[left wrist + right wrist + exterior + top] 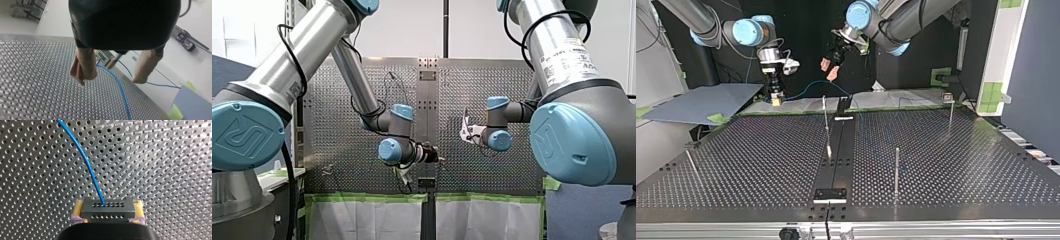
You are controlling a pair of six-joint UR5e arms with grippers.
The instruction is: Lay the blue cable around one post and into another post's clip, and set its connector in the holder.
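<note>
My right gripper [109, 206] is shut on a grey connector block [107, 213], held between its yellow pads. The blue cable [87, 167] leaves the block's face and arcs away over the perforated plate. In the top view this gripper [776, 96] hangs at the table's far edge, left of centre, and the cable [811, 86] arcs from it toward the middle. My left gripper [110, 80] is open above the plate; its beige pads [83, 66] are empty, with the cable [121, 90] arcing through the air beside them. In the top view its fingertips are right at the top of the cable's arc.
Thin metal posts stand on the table: one near the centre strip [826, 120], one nearer the front [896, 170], one at the far right [950, 112]. A black holder [843, 105] sits at the strip's far end and a bracket [830, 194] at its near end.
</note>
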